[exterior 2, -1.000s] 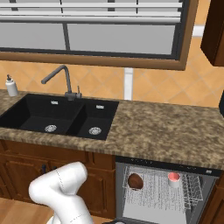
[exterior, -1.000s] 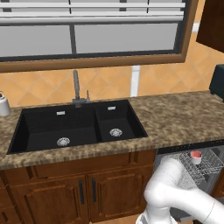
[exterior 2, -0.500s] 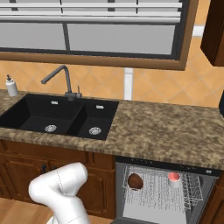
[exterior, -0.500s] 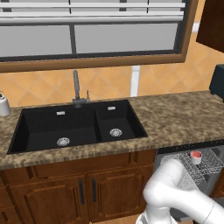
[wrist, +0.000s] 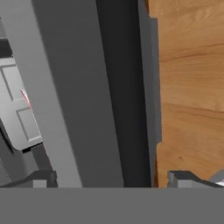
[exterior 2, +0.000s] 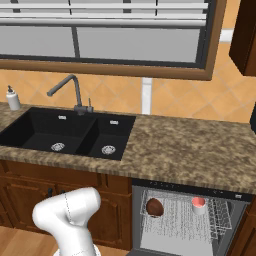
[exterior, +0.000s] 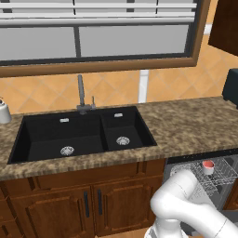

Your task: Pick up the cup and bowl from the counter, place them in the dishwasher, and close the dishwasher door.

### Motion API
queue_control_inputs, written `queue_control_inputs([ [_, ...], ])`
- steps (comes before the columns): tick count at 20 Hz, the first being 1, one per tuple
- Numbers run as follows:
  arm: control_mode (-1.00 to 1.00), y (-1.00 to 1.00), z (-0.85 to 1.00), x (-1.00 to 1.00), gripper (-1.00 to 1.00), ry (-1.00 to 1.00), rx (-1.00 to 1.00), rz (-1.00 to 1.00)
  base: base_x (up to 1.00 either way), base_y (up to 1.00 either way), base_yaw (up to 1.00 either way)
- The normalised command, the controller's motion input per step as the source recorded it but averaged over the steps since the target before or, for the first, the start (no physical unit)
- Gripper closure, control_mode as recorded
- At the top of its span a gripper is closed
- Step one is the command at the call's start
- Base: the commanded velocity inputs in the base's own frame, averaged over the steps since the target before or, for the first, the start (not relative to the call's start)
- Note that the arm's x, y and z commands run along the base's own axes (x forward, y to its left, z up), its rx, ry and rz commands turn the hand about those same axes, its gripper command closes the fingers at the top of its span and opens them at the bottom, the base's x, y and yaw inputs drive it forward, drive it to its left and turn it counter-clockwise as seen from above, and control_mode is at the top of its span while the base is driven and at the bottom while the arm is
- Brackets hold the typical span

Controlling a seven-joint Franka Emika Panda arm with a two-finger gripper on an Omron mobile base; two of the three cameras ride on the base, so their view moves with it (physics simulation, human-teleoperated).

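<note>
1. Speckled granite counter (exterior: 186,125) carries no cup or bowl; the red cup (exterior: 208,166) sits in the dishwasher (exterior: 204,174) rack.
2. Right base view: brown bowl (exterior 2: 154,207) racked beside it.
3. Hand view: gripper (wrist: 111,179) gapes wide, empty, straddling the grey dishwasher door (wrist: 83,96) edge; a glancing push could slip off.

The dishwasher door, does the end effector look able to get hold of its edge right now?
Probably yes. In the hand view the open end effector straddles the dishwasher door edge, one fingertip each side, with nothing between them and the panel; wooden floor lies beyond.
</note>
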Motion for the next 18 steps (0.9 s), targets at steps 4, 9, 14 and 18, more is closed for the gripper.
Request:
queue_control_inputs([
  [4,-1.00,0.28,-0.69,1.00,-1.00,-0.07,0.12,0.00,0.00,0.00,0.00],
  [9,-1.00,0.39,-0.55,1.00,-1.00,-0.07,0.13,0.00,0.00,0.00,0.00],
  [14,-1.00,0.41,-0.37,1.00,-1.00,-0.09,0.15,0.00,0.00,0.00,0.00],
  [18,-1.00,0.36,-0.13,1.00,-1.00,-0.13,0.15,0.00,0.00,0.00,0.00],
])
